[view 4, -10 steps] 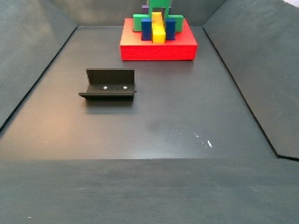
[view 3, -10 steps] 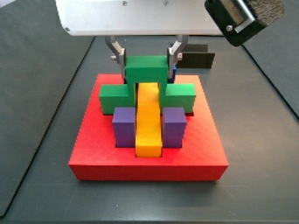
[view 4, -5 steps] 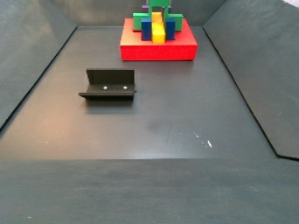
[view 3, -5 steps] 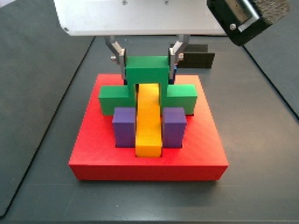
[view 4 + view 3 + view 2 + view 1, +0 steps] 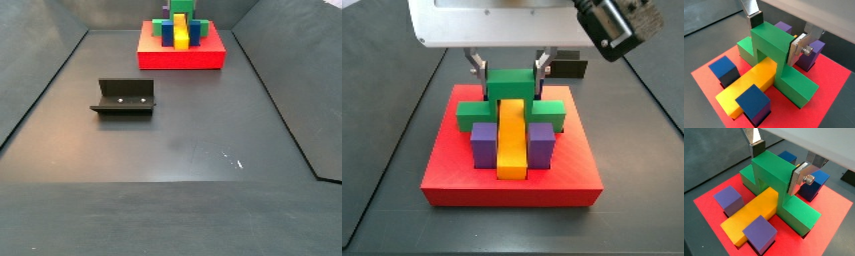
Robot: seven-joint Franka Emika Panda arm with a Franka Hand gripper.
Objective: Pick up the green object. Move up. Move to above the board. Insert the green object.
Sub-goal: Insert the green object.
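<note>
The gripper is right down over the middle of the board, its silver fingers clamped on either side of the green object's top bar, and both wrist views show the plates pressed flat against the green faces. Compared with a second ago, the green arch sits a touch lower in a side view, its top bar closer to the yellow bar beneath it, and the wrist camera housing at the upper right has shifted too. The arch straddles the yellow bar, legs down on either side, the top bar running crosswise to the yellow bar's long axis; it stands upright, and its feet spread out onto the red slab. Purple blocks flank the yellow bar near its front end, and blue blocks show in a wrist view. A black piece lies just behind the board. All around is a dark, matte floor with low dark walls; the fixture stands well apart from the board, out on the open floor.
</note>
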